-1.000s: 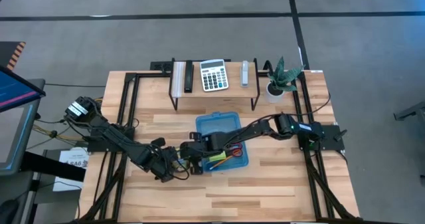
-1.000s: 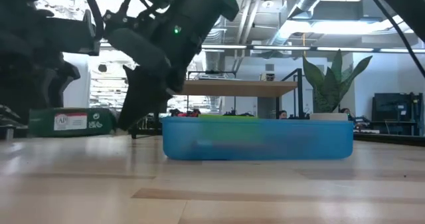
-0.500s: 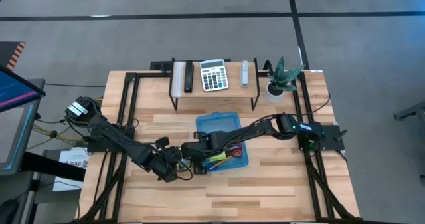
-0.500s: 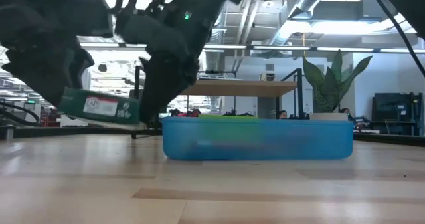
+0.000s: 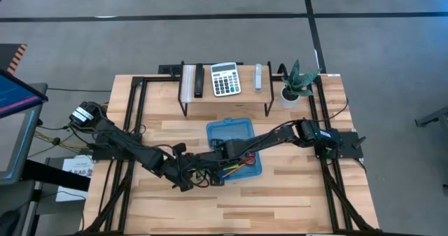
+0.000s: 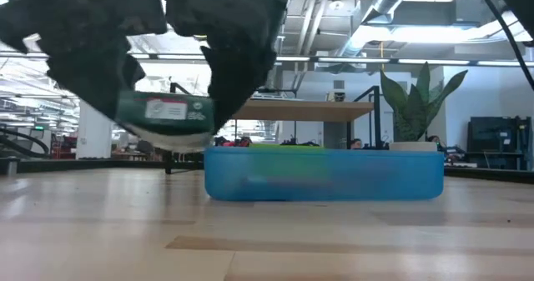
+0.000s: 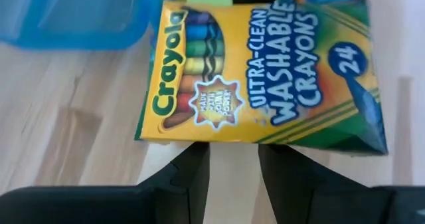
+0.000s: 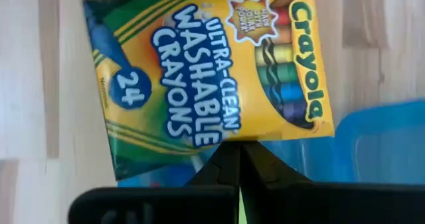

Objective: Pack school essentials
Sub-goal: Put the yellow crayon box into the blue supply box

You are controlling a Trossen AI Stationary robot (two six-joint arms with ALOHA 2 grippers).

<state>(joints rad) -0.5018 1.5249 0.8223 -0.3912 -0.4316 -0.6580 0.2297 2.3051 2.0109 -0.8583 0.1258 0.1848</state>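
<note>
The crayon box (image 7: 259,71), yellow and green, hangs face up above the table just left of the blue container (image 6: 334,177). In the low view the crayon box (image 6: 163,114) shows edge-on and roughly level. My left gripper (image 7: 229,147) comes at one of its long edges and my right gripper (image 8: 230,151), shut, stands at the other. From above, my left gripper (image 5: 196,176) and my right gripper (image 5: 214,169) meet at the container's near left corner. Pencils (image 5: 231,167) and red scissors (image 5: 246,160) lie in the container. My left gripper holds the crayon box at the long edge (image 7: 226,139) nearest its wrist, slanting down from the table's left. Both fingers (image 7: 192,171) run in under that edge and the box hides their tips, so the kind of hold does not show. The box is lifted clear, face up. My right gripper's shut fingers (image 8: 226,167) reach the box's other long edge (image 8: 229,139), slanting down from the right. The box covers their tips, and I cannot tell whether they touch it.
A raised shelf along the far edge carries the calculator (image 5: 225,79) and a few small items. The potted plant (image 5: 297,82) stands at its right end. Bare wood lies in front of the container toward the near edge.
My left gripper has risen and gone right, toward the blue container, lifting the crayon box off the table. The box tipped on the way up and now hangs roughly level a little higher than the container's rim. My right gripper has risen beside it.
</note>
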